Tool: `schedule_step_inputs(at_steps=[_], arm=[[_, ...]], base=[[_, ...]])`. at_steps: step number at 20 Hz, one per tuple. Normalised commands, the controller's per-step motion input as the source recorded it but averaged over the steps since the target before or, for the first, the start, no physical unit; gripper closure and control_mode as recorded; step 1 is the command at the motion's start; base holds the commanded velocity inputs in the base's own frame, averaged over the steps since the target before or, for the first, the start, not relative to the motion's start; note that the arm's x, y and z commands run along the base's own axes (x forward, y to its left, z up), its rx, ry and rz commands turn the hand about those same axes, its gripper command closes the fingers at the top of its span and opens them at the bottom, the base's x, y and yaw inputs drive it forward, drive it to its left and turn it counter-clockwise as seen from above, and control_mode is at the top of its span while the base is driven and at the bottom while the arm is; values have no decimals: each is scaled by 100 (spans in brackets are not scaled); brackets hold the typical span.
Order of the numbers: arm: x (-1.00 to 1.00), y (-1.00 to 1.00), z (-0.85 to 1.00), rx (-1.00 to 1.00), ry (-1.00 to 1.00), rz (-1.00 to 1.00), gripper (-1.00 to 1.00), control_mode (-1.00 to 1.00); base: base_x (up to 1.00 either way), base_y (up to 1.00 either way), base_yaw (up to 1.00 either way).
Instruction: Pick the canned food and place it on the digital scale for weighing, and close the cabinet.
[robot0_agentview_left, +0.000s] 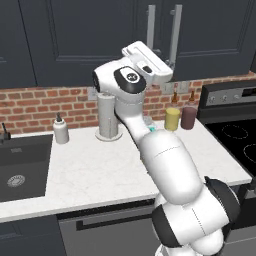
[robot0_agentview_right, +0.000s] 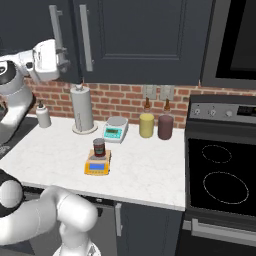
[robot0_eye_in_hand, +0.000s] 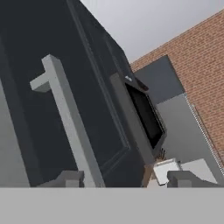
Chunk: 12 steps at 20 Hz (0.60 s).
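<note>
Judging from how things lie now, the first half of the task looks done: the can (robot0_agentview_right: 99, 148) stands upright on the tan platform of the yellow scale (robot0_agentview_right: 97, 166), out on the white table (robot0_agentview_right: 150, 175) in front of the white-grey scale (robot0_agentview_right: 115, 129). In the right base view the can sits squarely on the platform, not hanging over an edge.

What is left is the cabinet (robot0_agentview_right: 145, 40). The arm is raised high, with the end effector (robot0_agentview_right: 60, 50) up against the cabinet front beside 1 of the 2 long grey bar handles (robot0_agentview_right: 86, 37). In the hand view a handle (robot0_eye_in_hand: 70, 122) runs close across the frame, and the 2 dark finger tips (robot0_eye_in_hand: 68, 178) rise at the bottom with a wide gap between them and nothing in it, so the end effector is spread and empty.

Whether the door is fully shut is hard to settle. In both base views the doors appear to lie flat in line with each other, with no open gap that I can make out. The hand sits so near the door that it may be pressing it home, but I cannot tell if it touches.

If the door is indeed flush, little remains beyond drawing the arm clear.
</note>
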Motion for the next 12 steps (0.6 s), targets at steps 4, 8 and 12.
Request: schedule_step_inputs(at_steps=[4,8,12], arm=[[96,-49,17,0,17,-25,-100,-100],[71,-91,24,1,11,-18,-100,-100],[80,-100,16,15,10,0,-100,-100]], base=[[0,0,0],[0,0,0],[0,0,0]])
